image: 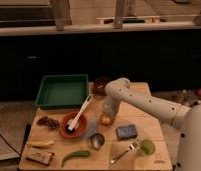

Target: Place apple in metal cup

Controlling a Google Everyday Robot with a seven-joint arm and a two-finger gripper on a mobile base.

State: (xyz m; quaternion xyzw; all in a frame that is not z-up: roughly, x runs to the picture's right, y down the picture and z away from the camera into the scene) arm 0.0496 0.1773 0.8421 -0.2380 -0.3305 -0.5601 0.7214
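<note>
The robot's white arm [144, 102] is reaching in from the right side and bending down over the middle of the wooden desk [154, 131]. Its gripper [106, 115] is sitting low, right on the apple [105, 120], and the fingers are almost shut at the top of the fruit. The apple is resting on the desk near its centre, just right of the red bowl [69, 129] and left of the blue sponge [126, 131].

The metal cup [97, 140] is standing upright in front of the apple, closer to the near edge of the desk, apart from the fruit and showing its dark inside. A white brush [82, 111] is leaning out of the red bowl, with its handle pointing up and to the right.

A green tray [62, 91] is lying at the back left of the desk, and a dark bowl [100, 85] is sitting beside it, behind the arm. A light green cup [146, 147] is standing at the front right, with a fork [123, 153] lying between it and the metal cup. A long green vegetable [75, 157] is lying along the front edge, left of the metal cup.
</note>
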